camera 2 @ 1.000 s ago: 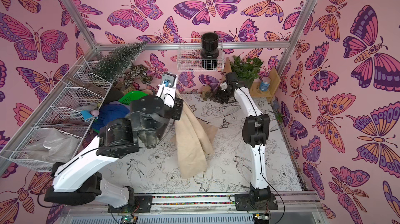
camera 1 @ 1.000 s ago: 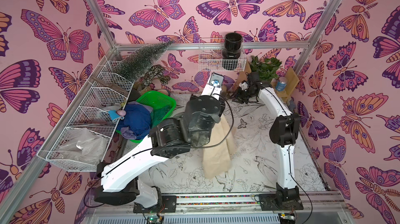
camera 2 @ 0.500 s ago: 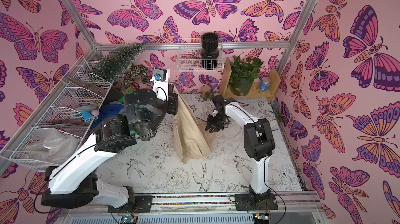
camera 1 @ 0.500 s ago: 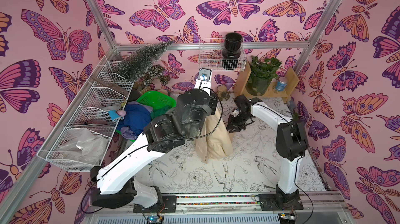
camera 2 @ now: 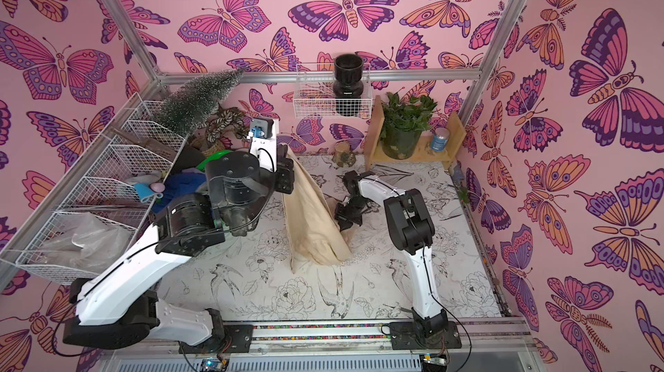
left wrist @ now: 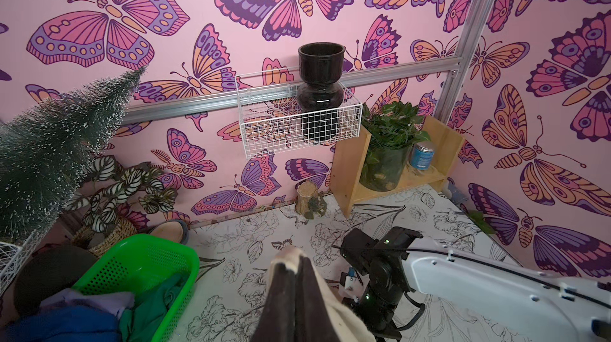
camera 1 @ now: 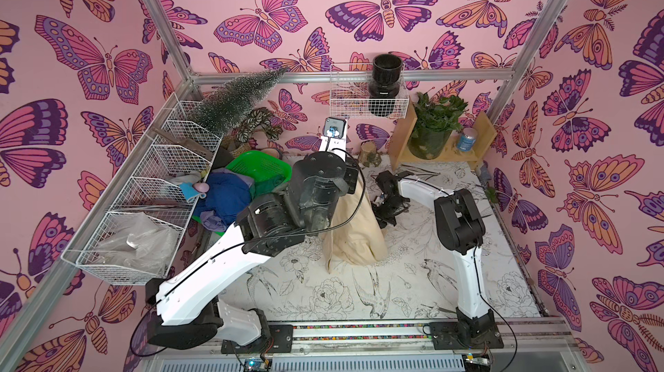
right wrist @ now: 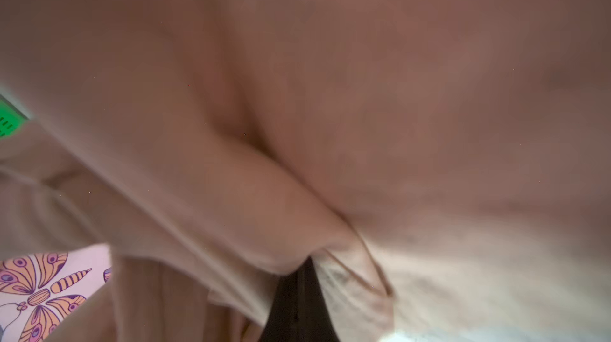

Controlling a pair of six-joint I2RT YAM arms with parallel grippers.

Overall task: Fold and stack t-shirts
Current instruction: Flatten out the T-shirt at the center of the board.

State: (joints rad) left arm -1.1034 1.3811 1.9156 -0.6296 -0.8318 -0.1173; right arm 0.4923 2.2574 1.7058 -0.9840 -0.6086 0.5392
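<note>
A beige t-shirt (camera 1: 354, 233) (camera 2: 312, 230) hangs in a tall drape, its lower end resting on the printed table. My left gripper (camera 1: 354, 181) (left wrist: 299, 257) is raised and shut on its top edge. My right gripper (camera 1: 382, 213) (right wrist: 305, 264) is at the shirt's right side, lower down. It is shut on a fold of that cloth, which fills the right wrist view. A blue t-shirt (camera 1: 224, 196), a lavender one (camera 1: 212, 222) and a dark green one (left wrist: 158, 300) lie heaped in and over the green basket (camera 1: 258, 165).
White wire baskets (camera 1: 161, 172) line the left wall, one holding clear plastic. A wooden shelf (camera 1: 485, 129) with a plant and a tin stands at the back right. A small stump (camera 1: 370, 154) and a frosted tree (camera 1: 237, 100) stand along the back.
The right arm swung from the back wall down to the hanging shirt and its jaws closed on the cloth. The left arm kept holding the shirt up.
</note>
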